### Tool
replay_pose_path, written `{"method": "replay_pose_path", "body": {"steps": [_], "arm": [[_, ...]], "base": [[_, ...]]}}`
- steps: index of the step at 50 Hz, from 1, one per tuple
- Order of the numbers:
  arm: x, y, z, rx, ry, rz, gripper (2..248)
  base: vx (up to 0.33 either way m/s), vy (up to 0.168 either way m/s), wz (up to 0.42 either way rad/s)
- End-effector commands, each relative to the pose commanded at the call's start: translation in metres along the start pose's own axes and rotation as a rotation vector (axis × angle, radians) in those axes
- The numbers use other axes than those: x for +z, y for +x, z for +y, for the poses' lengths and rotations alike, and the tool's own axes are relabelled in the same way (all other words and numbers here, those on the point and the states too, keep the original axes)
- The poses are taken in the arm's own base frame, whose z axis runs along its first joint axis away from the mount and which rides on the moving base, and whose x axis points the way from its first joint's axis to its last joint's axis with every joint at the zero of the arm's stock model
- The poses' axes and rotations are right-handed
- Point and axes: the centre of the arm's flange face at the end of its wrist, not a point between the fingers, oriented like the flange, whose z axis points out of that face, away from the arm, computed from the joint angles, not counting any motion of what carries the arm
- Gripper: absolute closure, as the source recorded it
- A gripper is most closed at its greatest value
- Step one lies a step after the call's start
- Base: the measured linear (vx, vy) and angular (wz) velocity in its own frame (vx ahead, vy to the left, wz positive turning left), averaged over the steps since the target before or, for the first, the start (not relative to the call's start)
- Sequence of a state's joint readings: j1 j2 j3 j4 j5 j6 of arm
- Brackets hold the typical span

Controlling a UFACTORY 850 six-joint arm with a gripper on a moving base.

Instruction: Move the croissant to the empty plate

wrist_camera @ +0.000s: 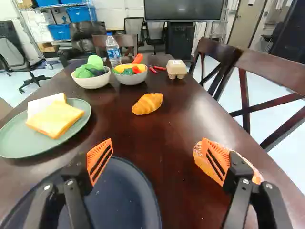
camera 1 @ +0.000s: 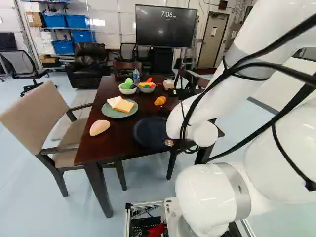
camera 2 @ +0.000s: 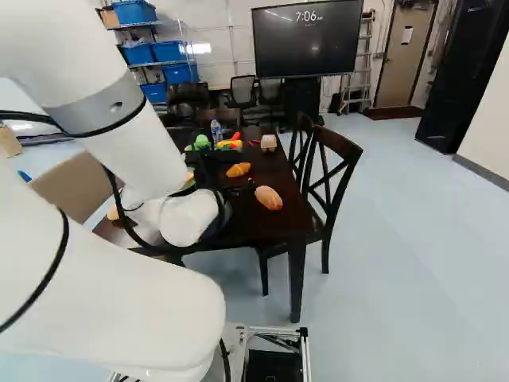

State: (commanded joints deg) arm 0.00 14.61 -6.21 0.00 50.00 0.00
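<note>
Nearest the wrist camera, the gripper (camera 2: 223, 175) stands open, its two orange-padded fingers well apart. From left to right, a green plate (wrist_camera: 14, 138) bearing two bread slices (wrist_camera: 55, 119) lies ahead of and outside one finger, and a dark blue plate (wrist_camera: 128, 191) lies partly beneath that finger. The croissant (wrist_camera: 147, 103) rests on the dark table (wrist_camera: 167, 143), ahead of the gripper and in line with the gap between the fingers, while an oval roll (wrist_camera: 200, 160) lies partly hidden by the other finger.
</note>
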Motion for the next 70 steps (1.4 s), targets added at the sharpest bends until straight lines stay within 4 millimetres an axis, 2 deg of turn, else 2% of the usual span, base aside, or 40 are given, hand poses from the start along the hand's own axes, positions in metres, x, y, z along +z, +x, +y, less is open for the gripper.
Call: {"method": "replay_pose_path", "body": {"steps": [35, 70], "arm": [[0.049, 0.052, 0.000, 0.000, 0.000, 0.038, 3], [0.100, 0.098, 0.006, 0.021, -0.025, -0.017, 3]], "base": [[0.000, 0.000, 0.000], [0.000, 0.000, 0.000]]}}
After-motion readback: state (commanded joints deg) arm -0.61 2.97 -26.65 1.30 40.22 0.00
